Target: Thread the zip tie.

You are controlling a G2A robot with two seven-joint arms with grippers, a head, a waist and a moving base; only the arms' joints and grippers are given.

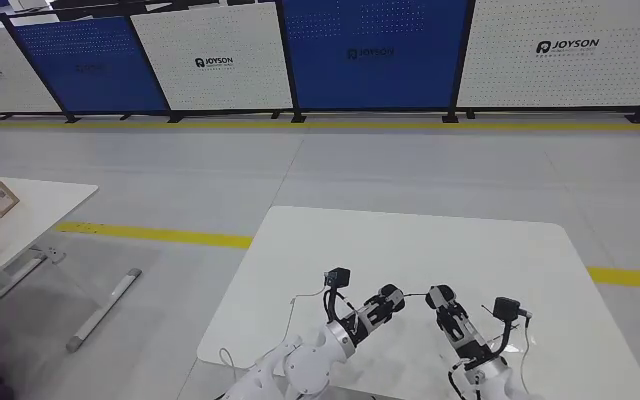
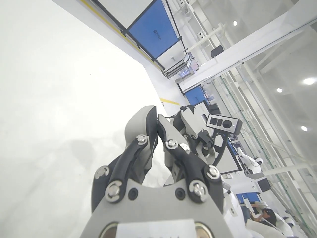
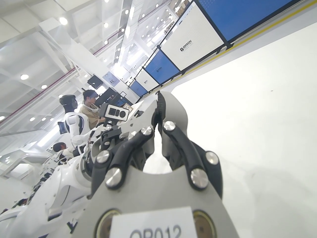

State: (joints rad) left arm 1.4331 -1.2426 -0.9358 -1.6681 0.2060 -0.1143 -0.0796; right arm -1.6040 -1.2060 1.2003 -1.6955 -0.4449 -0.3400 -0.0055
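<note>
Both grippers sit well above the white table (image 1: 400, 240), wrists angled inward so that the tips nearly meet. Your left gripper (image 2: 157, 121) and right gripper (image 3: 158, 105) each have grey metal fingers with ribbed black pads pressed together, pinching an end of the zip tie (image 1: 415, 294). It is a thin dark strand lying roughly level, its long axis running side to side between them.
</note>
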